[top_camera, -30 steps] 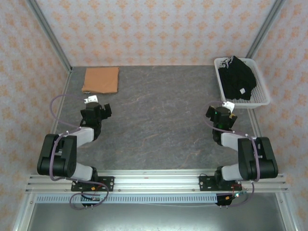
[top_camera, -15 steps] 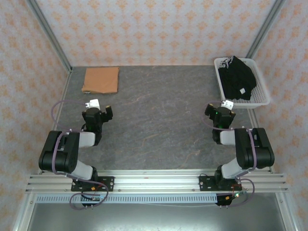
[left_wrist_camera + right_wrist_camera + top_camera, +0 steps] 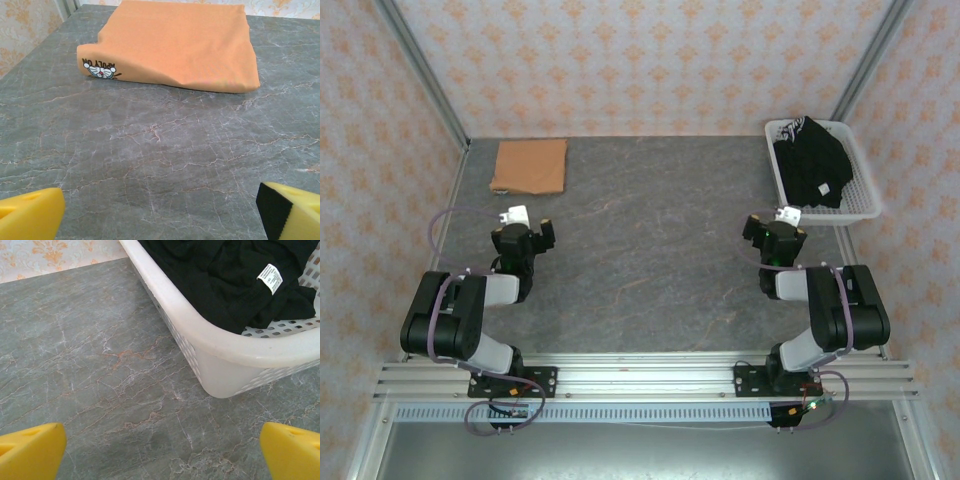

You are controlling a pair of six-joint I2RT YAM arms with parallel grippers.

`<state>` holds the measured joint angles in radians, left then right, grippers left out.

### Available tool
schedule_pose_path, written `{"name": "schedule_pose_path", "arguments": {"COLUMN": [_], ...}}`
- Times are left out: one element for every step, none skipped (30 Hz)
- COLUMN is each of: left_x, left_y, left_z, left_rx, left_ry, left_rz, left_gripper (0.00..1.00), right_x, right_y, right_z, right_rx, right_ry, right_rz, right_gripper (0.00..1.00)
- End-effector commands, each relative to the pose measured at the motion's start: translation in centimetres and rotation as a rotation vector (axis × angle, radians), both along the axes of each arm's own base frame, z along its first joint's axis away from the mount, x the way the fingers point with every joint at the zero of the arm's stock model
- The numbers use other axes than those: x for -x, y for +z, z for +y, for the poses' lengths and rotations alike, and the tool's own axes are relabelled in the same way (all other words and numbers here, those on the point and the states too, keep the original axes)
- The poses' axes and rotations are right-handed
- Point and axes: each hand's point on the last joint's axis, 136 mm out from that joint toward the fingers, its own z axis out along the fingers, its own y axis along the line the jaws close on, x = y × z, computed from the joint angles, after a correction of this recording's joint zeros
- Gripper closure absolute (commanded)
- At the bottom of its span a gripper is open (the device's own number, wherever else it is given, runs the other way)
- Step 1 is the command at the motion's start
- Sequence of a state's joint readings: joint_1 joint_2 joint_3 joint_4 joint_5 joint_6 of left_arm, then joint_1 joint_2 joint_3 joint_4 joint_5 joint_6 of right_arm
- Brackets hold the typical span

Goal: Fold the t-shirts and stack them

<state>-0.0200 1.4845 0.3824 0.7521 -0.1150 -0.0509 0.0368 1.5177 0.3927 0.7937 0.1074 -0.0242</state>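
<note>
"Toward the table's (image 3: 650, 260) far left corner, what's there?"

"I see the orange t-shirt (image 3: 175, 45) folded flat, ahead of my left gripper (image 3: 160, 215), jaws wide and empty. At the far right corner the black t-shirts (image 3: 810, 165) lie crumpled in the white basket (image 3: 225, 345), just beyond my right gripper (image 3: 160, 450), likewise wide."

The orange t-shirt (image 3: 530, 165), ten o'clock, bears a blue-and-white print (image 3: 100, 69). The black cloth (image 3: 810, 165), perhaps several shirts, lies at two o'clock.

You're in a lab test booth: aluminium rail (image 3: 640, 372) at the near edge, patterned wallpaper panels (image 3: 640, 60), stone-look tabletop (image 3: 650, 260).
</note>
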Motion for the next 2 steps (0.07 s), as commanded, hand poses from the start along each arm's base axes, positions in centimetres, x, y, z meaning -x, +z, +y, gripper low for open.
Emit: {"name": "schedule_pose_path", "arguments": {"left_x": [-0.83,-0.84], "left_y": [1.19,1.19], "left_z": [0.16,0.11], "left_rx": [-0.031,-0.032], "left_ry": [0.017,0.015], "left_rz": [-0.03,-0.03], "left_gripper": [0.0,0.0], "right_x": [-0.5,-0.52], "right_y": [0.49,0.56], "right_z": [0.2,0.18], "right_rx": [0.013,0.012], "right_ry": [0.008,0.007], "right_rz": [-0.009,-0.011], "right_gripper": [0.01,0.01]}}
